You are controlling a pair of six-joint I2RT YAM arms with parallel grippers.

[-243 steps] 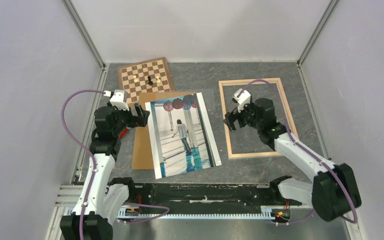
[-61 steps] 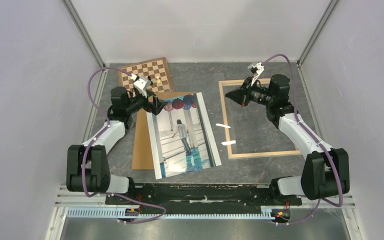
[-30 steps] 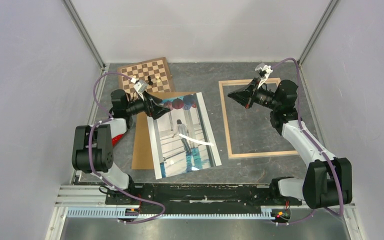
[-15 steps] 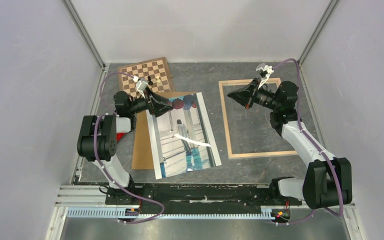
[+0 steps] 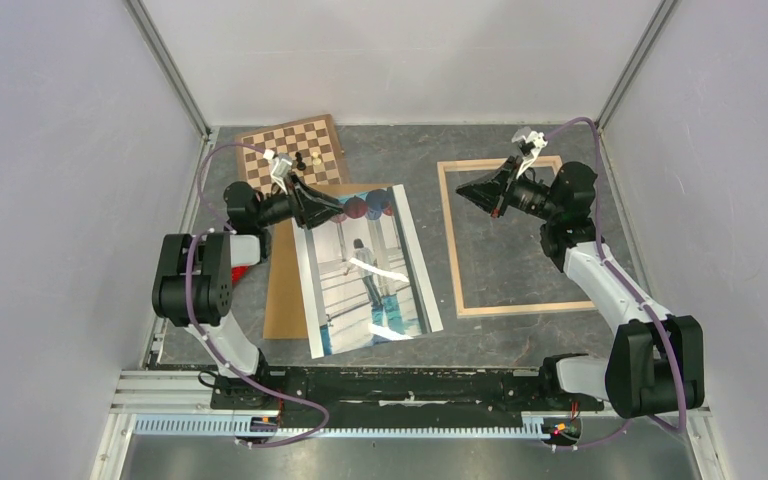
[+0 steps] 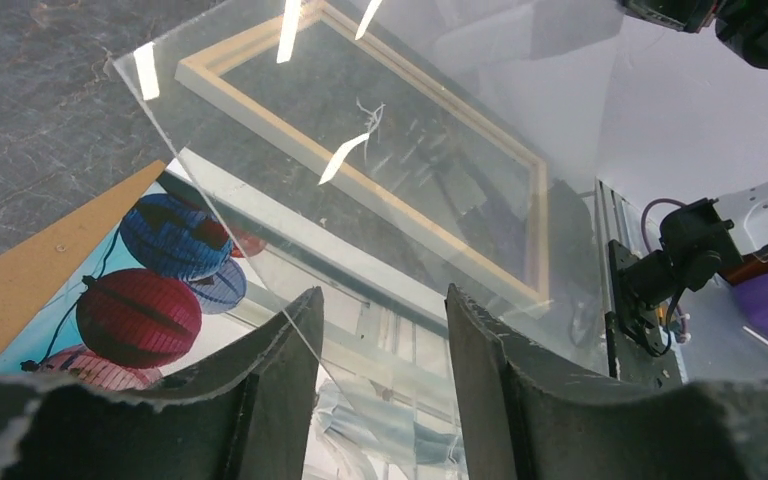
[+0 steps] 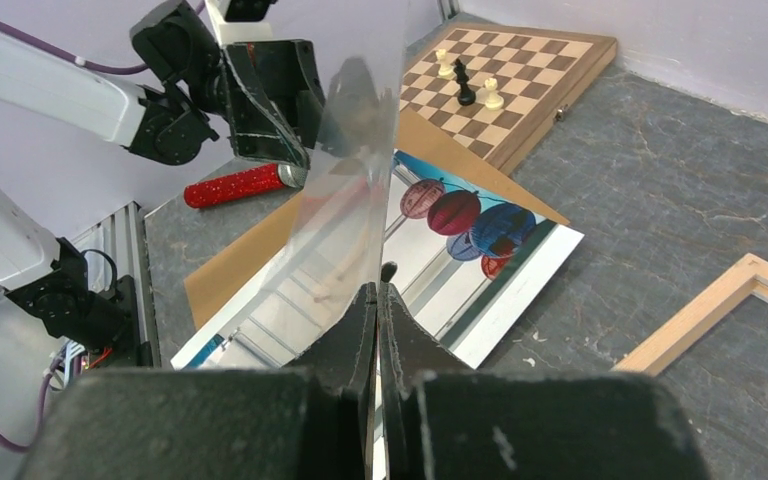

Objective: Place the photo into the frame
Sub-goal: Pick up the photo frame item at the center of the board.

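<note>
Your right pincer [image 7: 377, 290] is closed tight on the edge of a clear pane [image 6: 380, 150], which rises from its fingers and hangs tilted above the table [image 5: 410, 150]. Your left pincer [image 6: 380, 300] sits at the far corner of the photo [image 5: 365, 270] with its fingers parted. The pane's edge runs down through the gap between them, but you cannot tell from the wrist view whether either finger touches it. In the overhead view the pane shows only as a few bright glints over the picture.

The photo lies face up and flat, lanterns toward the far side. It rests on a brown board [image 5: 280, 300] that sticks out past its left edge and far corner. It is not in the frame [image 5: 453, 240], which lies flat on the table to the right, near the print but apart from it, with bare table inside its bars. The right pincer hovers over the frame's far-left corner.

A chessboard [image 5: 293, 150] with a few pieces sits at the far left, behind the left pincer.
</note>
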